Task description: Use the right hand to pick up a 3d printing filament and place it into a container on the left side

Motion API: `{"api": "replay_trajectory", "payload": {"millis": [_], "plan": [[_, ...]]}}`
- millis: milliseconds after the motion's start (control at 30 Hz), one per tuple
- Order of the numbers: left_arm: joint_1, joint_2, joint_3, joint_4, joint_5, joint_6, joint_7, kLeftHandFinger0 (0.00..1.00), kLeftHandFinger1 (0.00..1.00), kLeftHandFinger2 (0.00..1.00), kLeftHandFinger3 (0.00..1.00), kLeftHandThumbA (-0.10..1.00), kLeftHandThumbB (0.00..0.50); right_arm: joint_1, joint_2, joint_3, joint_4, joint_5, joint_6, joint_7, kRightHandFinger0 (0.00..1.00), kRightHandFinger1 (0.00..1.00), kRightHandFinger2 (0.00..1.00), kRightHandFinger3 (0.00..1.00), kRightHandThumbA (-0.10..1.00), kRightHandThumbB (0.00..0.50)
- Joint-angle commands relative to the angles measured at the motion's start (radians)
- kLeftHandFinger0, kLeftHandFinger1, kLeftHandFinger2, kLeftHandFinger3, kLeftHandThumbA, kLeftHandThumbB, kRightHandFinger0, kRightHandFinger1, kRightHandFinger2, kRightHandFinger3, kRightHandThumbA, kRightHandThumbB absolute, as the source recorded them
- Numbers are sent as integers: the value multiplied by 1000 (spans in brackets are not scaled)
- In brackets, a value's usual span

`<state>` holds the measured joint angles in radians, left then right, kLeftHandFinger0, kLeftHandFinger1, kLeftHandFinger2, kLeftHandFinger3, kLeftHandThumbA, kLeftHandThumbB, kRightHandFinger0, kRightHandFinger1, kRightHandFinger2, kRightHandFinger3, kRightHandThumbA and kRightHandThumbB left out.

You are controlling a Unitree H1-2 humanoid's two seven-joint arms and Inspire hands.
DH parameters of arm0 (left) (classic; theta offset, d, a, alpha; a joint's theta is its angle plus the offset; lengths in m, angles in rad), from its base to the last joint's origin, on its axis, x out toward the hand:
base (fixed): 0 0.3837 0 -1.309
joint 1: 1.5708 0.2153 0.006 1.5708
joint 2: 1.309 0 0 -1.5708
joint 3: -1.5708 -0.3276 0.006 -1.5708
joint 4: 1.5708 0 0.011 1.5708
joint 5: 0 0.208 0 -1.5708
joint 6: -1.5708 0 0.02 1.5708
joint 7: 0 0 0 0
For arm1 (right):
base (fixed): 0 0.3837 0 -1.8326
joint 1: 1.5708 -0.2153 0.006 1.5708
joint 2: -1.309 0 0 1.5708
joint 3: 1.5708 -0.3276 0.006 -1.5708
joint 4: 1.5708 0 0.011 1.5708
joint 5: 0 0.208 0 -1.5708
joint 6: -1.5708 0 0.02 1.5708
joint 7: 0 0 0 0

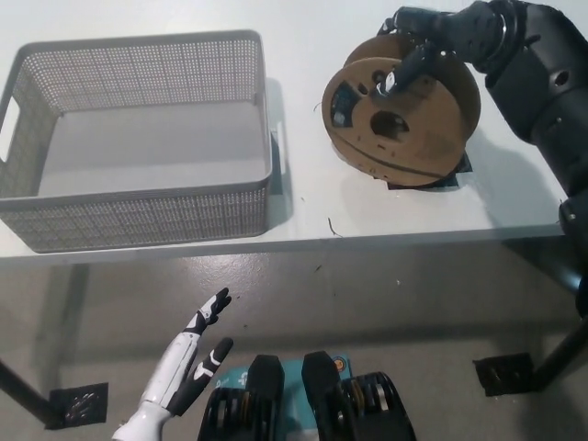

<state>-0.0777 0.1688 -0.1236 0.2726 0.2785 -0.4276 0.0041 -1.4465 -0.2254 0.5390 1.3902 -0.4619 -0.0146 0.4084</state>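
From the head camera I see my black right hand at the upper right, closed around the top edge of the brown cardboard filament spool. Its fingers reach down over the near flange toward the hub, so the hand has hold of the spool. The spool stands tilted on the white table, leaning with its broad face turned toward the camera and its lower rim over a small dark patch on the tabletop. The near flange shows a round centre hole and a curved cut-out window on its left side. I cannot tell whether the lower rim is touching the table or just off it.

The grey perforated plastic basket sits on the left half of the same table, well apart from the spool, with a strip of bare tabletop between them. Its handle slot shows on the far left wall.

My white left hand hangs at the lower left, below the table's front edge and over the grey floor. Its fingers are spread apart, holding nothing. A thin dark wisp lies near the table's front edge, between basket and spool.
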Motion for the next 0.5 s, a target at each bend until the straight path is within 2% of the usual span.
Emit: {"api": "replay_trajectory", "payload": {"millis": [0,33,67,100,133,167,200,233,267,300,333,367,433,467], "plan": [[-1,12,3,-28,-13,-31,-4,1000,1000,1000,1000,1000,266,54,-19,-47,29,32,6,-28,417,797,962,319,-100,241],[0,13,2,-28,-14,-32,-6,1000,1000,1000,1000,1000,266,60,-22,-75,32,55,22,-33,441,796,945,373,-100,236],[0,14,1,-26,-21,-35,-10,1000,1000,1000,1000,1000,261,68,-28,-126,35,96,26,-37,357,712,893,246,-100,230],[0,15,0,-26,-23,-37,-13,1000,1000,1000,1000,1000,261,71,-30,-150,36,110,26,-38,356,715,909,231,-100,230],[-1,15,1,-24,-28,-36,-15,1000,1000,1000,1000,1000,263,75,-38,-260,43,202,84,-53,311,683,928,255,-100,244],[0,15,1,-25,-27,-36,-15,1000,1000,1000,1000,1000,264,75,-40,-309,44,233,116,-68,304,695,1000,466,-100,250],[2,15,0,-25,-25,-37,-14,1000,1000,1000,1000,1000,264,75,-41,-352,44,253,138,-76,300,698,1000,521,-100,249],[4,15,1,-26,-23,-33,-13,1000,1000,1000,1000,1000,270,83,-54,-434,44,318,145,-70,272,703,1000,461,-100,192],[5,14,1,-24,-21,-35,-11,1000,1000,1000,1000,1000,270,88,-60,-480,44,345,150,-65,270,700,1000,438,-100,187],[5,14,0,-25,-18,-35,-10,1000,1000,1000,1000,1000,269,92,-66,-542,46,379,160,-58,247,655,1000,470,-100,156],[4,14,0,-24,-21,-36,-12,1000,1000,1000,1000,1000,267,95,-72,-597,47,417,175,-62,225,595,925,513,-100,162],[4,13,0,-22,-23,-37,-12,1000,1000,1000,1000,1000,266,97,-78,-661,48,463,193,-70,137,494,811,601,-100,168],[6,12,1,-22,-25,-35,-11,1000,1000,1000,1000,1000,264,100,-82,-742,51,503,215,-95,24,382,718,526,-100,192],[6,12,1,-22,-23,-35,-10,1000,1000,1000,1000,1000,256,104,-88,-818,54,561,237,-92,1,316,713,930,-100,162]]}}
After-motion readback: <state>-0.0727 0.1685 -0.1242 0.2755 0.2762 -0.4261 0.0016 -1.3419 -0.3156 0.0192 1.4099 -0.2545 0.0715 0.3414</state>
